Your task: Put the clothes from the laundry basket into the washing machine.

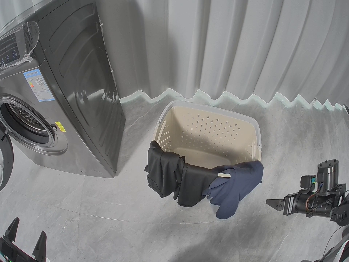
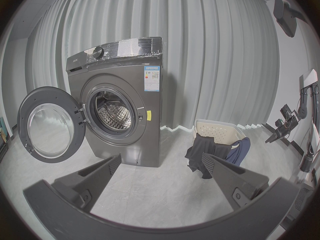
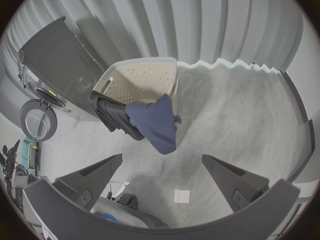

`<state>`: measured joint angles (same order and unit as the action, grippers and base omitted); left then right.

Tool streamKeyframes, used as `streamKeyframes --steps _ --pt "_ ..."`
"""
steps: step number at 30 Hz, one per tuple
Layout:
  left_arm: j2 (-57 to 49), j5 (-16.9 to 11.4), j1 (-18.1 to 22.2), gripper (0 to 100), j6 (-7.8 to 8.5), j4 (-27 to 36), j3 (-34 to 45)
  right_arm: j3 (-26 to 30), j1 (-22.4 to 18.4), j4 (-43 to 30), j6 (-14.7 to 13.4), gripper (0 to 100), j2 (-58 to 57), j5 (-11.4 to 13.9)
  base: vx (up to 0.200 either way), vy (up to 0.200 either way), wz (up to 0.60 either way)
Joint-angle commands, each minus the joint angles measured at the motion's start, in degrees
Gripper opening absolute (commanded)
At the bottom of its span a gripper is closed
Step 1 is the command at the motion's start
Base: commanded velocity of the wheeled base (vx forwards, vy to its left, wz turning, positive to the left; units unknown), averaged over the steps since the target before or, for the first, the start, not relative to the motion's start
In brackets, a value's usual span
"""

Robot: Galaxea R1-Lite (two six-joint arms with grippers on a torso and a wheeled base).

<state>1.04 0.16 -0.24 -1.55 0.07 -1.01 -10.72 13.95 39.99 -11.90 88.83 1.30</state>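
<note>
A cream laundry basket (image 1: 211,108) stands on the floor to the right of the grey washing machine (image 1: 72,91). A black garment (image 1: 171,175) and a navy garment (image 1: 236,186) hang side by side over the basket's near rim, their ends drooping outside. The machine's round door (image 2: 50,124) is swung wide and the steel drum (image 2: 113,112) shows nothing inside. My left gripper (image 1: 26,235) is open low at the front left, facing the machine. My right gripper (image 1: 277,203) is open to the right of the navy garment (image 3: 155,122), a short way off, holding nothing.
A pleated grey curtain (image 1: 225,37) closes off the back, just behind the basket (image 3: 146,61) and the machine. Bare grey floor (image 1: 109,208) lies between the grippers, basket and machine. A small white patch (image 3: 182,196) marks the floor under my right gripper (image 3: 161,156).
</note>
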Motion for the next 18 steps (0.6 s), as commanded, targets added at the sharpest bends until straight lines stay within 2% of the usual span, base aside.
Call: streamKeyframes --steps 1,3,6,8,18 --pt "-0.86 -0.07 -0.02 100 -0.03 0.01 0.92 -1.76 1.96 1.94 -0.93 100 8.73 -0.25 0.000 0.000 0.00" --pt "-0.86 -0.07 -0.02 100 -0.03 0.01 0.92 -2.20 2.31 2.73 -0.93 100 9.96 -0.43 0.000 0.000 0.00" --pt "-0.86 -0.07 -0.02 100 -0.12 0.01 0.92 -3.70 3.28 4.14 -0.76 100 12.77 -3.15 0.000 0.000 0.00" --pt "-0.86 0.02 -0.02 100 -0.12 0.01 0.92 -4.84 3.90 4.22 -0.85 100 13.91 -3.85 0.000 0.000 0.00" --pt "-0.86 -0.07 -0.02 100 -0.12 0.01 0.92 -11.35 5.57 4.31 -0.93 100 20.06 -4.03 0.000 0.000 0.00"
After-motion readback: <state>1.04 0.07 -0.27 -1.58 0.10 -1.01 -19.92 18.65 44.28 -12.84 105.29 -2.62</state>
